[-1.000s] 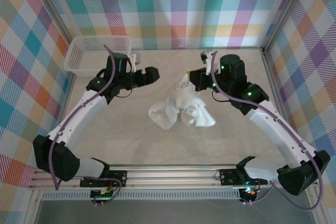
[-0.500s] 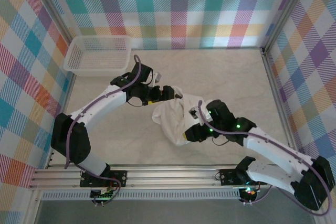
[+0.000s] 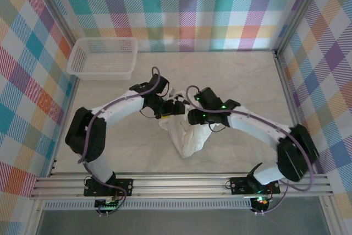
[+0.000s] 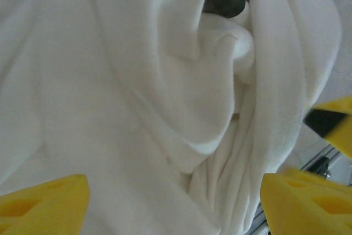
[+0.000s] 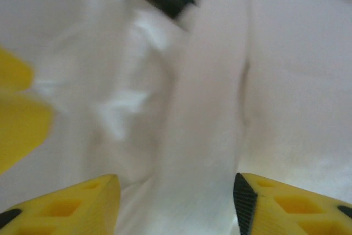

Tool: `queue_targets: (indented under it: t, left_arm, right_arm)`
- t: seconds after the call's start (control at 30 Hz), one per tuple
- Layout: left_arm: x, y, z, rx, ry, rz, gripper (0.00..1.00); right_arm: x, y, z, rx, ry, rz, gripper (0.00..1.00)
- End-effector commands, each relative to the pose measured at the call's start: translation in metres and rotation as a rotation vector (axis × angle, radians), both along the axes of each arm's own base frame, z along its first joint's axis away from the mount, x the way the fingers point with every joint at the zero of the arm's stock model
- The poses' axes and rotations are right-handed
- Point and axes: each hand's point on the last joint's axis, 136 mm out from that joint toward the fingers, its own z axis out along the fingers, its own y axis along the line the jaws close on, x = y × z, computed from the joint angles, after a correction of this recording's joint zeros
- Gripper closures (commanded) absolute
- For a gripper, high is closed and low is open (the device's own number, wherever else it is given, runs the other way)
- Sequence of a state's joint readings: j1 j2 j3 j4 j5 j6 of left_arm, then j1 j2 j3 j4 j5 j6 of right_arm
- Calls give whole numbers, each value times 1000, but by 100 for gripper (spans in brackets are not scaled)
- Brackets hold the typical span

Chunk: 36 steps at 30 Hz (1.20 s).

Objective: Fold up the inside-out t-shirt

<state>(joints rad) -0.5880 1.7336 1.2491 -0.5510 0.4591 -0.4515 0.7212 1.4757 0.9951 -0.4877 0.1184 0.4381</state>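
On the beige table (image 3: 247, 81) — plaid walls (image 3: 192, 9) around — left fingers (image 4: 38, 205) and right fingers (image 5: 291, 202) gape over the t-shirt (image 3: 187, 138).

The inside-out t-shirt (image 3: 186, 136) is thin white cloth, soft and deeply creased, with a faint sheen along its folds. It lies on a table (image 3: 247, 86) with a matt, pale, marbled-looking surface. At the far left stands a basket (image 3: 102, 58) of white plastic mesh. The left gripper (image 4: 173, 185) has fingers (image 4: 44, 202) of matt yellow plastic with hollow cells. The right gripper (image 5: 176, 182) is of the same plastic, one finger faced with black ribbing. Along the near edge runs a dull grey metal rail (image 3: 176, 184).
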Motion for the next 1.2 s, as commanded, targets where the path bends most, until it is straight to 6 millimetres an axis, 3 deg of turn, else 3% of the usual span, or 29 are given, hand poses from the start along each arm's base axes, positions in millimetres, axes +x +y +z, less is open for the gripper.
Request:
queue_targets:
  t: [0.0, 0.07, 0.1, 0.17, 0.2, 0.27, 0.33, 0.47, 0.53, 0.6, 0.67, 0.73, 0.83, 0.93, 1.03, 1.17]
  left_arm:
    - [5, -40, -3, -73, -3, -43, 23]
    - [16, -57, -9, -104, -12, -33, 30]
    - [22, -63, -15, -117, -10, -20, 45]
    - [30, -68, -23, -117, -4, -5, 93]
    - [34, -69, -19, -117, -16, -3, 100]
    - [36, -68, 2, -142, -58, -9, 100]
    - [37, -62, 41, -207, -93, 5, 100]
    - [29, -45, 125, -367, -168, 30, 100]
    - [19, -35, 154, -393, -210, 22, 100]
    - [11, -29, 164, -388, -237, 5, 100]
    - [2, -27, 158, -376, -240, -26, 100]
    - [-4, -28, 145, -374, -216, -56, 100]
    - [-10, -31, 136, -383, -205, -75, 100]
    - [-11, -30, 137, -374, -223, -90, 100]
    - [-12, -28, 144, -361, -248, -106, 100]
    - [-13, -28, 151, -368, -262, -110, 100]
  right_arm:
    - [21, -6, 2, -61, -61, -54, 61]
    - [22, 0, 7, -27, -65, -41, 86]
    - [22, 1, 9, -7, -63, -36, 93]
    - [20, 1, 14, 25, -51, -27, 100]
    - [19, -4, 13, 19, -42, -40, 100]
    - [19, -24, 8, -17, -28, -91, 100]
    - [20, -56, -6, -41, 4, -172, 100]
    - [30, -142, -52, 28, 84, -463, 100]
    - [29, -157, -64, 34, 150, -485, 100]
    - [30, -143, -55, 72, 167, -399, 94]
    - [32, -126, -28, 154, 123, -328, 66]
    - [38, -113, 10, 195, -26, -237, 56]
    - [36, -74, 66, 200, -333, 35, 36]
    - [21, -31, 94, 250, -495, 313, 21]
    - [23, -4, 95, 295, -500, 410, 16]
    - [43, 20, 60, 291, -375, 419, 16]
